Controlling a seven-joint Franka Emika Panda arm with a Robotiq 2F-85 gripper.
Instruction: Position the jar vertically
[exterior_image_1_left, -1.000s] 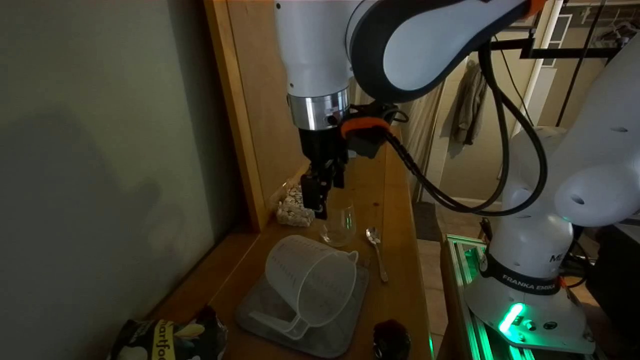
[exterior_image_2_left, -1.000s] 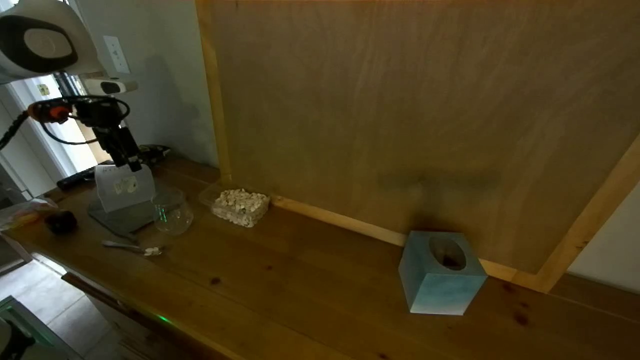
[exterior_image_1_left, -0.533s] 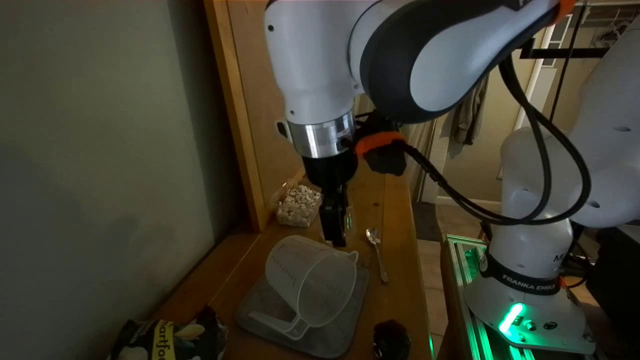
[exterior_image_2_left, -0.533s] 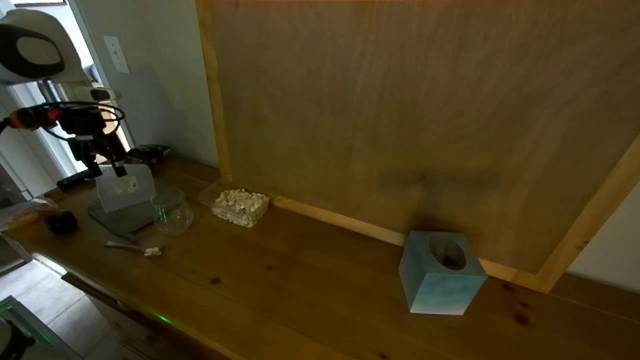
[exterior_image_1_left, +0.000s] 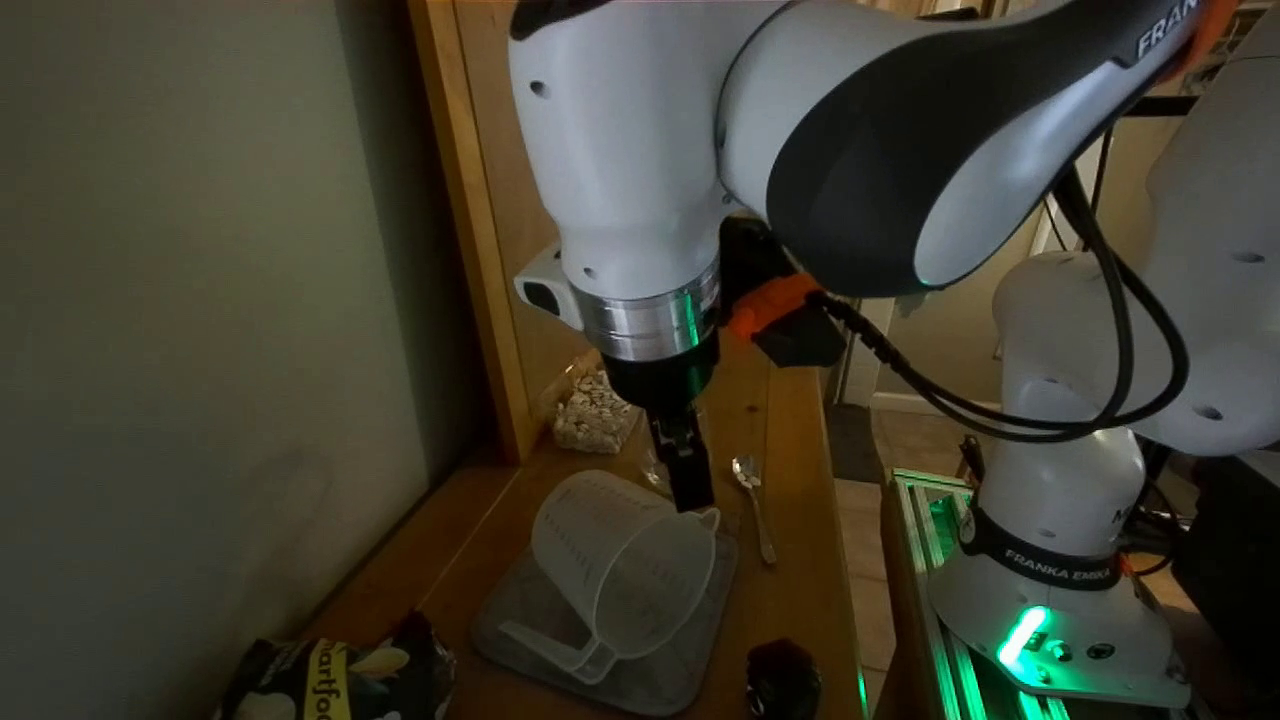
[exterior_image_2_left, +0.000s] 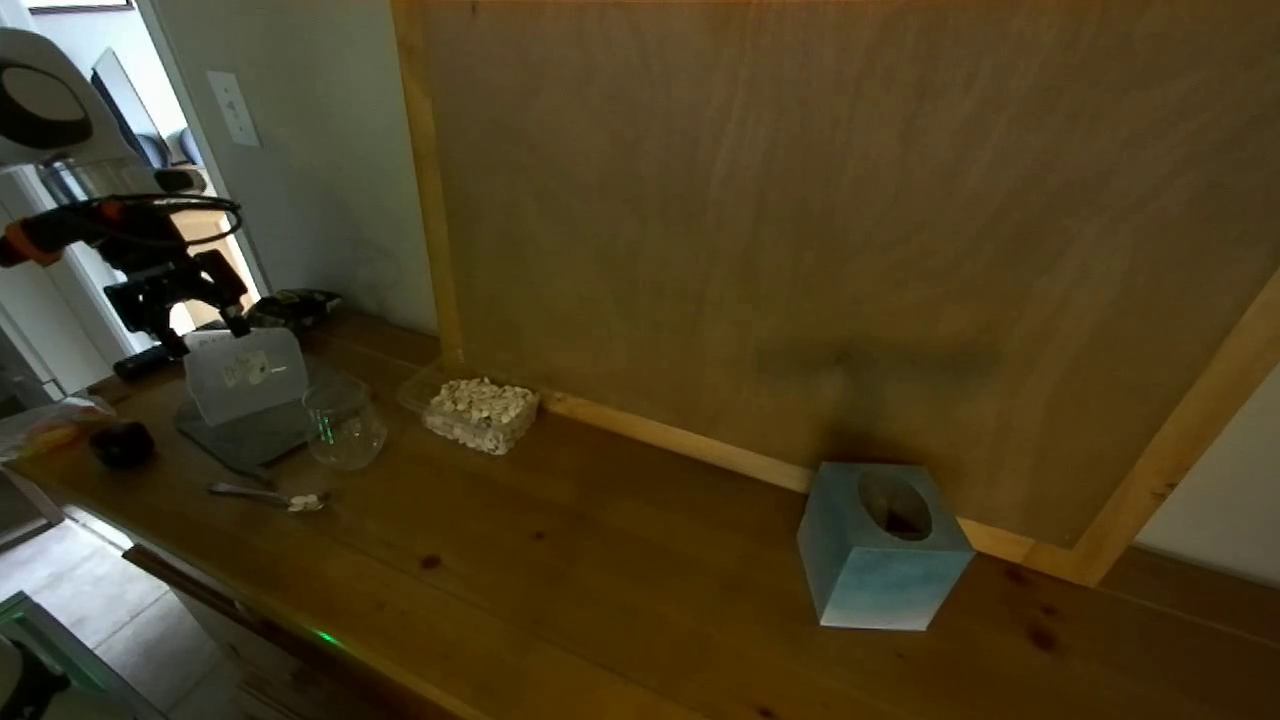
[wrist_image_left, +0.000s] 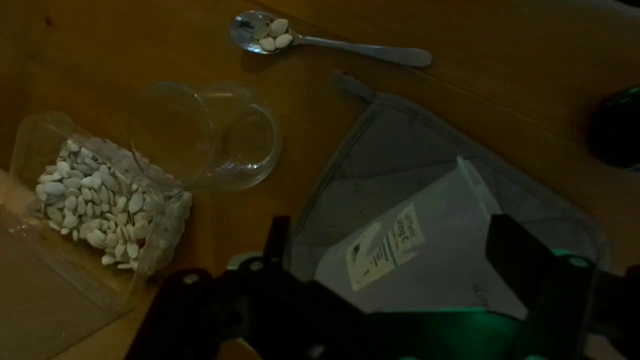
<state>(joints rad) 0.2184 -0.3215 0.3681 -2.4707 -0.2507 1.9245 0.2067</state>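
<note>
The jar (exterior_image_1_left: 590, 550), a translucent whitish jug, lies on its side on a grey pad (exterior_image_1_left: 510, 610). In that exterior view its wide mouth faces the camera and its handle lies low at the front. It also shows in an exterior view (exterior_image_2_left: 250, 385) and in the wrist view (wrist_image_left: 440, 265), where a label is on its side. My gripper (exterior_image_2_left: 205, 337) is open, pointing down just above the jar's upper side. In the wrist view the open fingers (wrist_image_left: 390, 225) stand at either end of the jar, one by the base, one by the rim. I cannot tell if they touch it.
A clear glass (wrist_image_left: 250, 145) stands close beside the pad. A tub of seeds (wrist_image_left: 100, 200) is by the wooden panel. A spoon (wrist_image_left: 365, 51) holds seeds. A dark object (exterior_image_1_left: 783, 680) and a snack bag (exterior_image_1_left: 335, 680) lie near. A blue box (exterior_image_2_left: 885, 560) stands farther off.
My gripper has moved over the jar, its wrist has turned and its fingers now show wide apart. The jar has shifted very slightly in the last half second.
</note>
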